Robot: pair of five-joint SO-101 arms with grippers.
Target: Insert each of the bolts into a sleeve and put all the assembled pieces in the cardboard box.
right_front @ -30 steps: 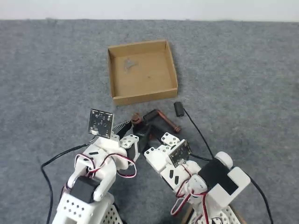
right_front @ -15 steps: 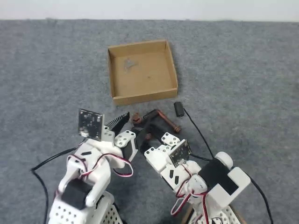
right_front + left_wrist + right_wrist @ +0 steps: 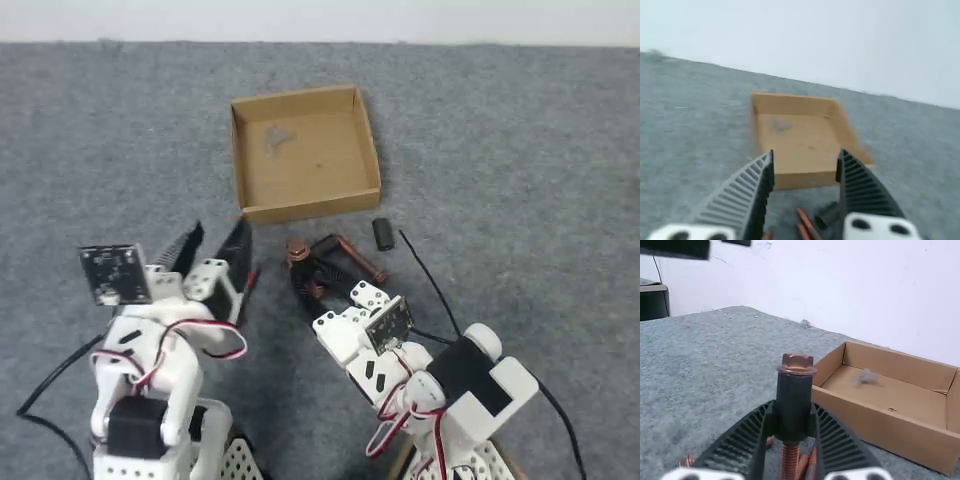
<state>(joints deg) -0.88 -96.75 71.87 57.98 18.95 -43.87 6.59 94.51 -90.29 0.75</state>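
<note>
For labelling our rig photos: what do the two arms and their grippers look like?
Both the left arm and right arm are white plastic with black motors, looped with red, white and black wires. The left gripper and right gripper have black ribbed tapering fingers. A small circuit board sits on each wrist.

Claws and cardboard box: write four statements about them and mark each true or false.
1. The right claw is shut on a black sleeve with a bolt through it. True.
2. The left claw grips a bolt. False: it is open and holds nothing.
3. An assembled piece lies in the cardboard box. False: only a wisp of lint is in it.
4. A loose sleeve lies on the carpet outside the box. True.
</note>
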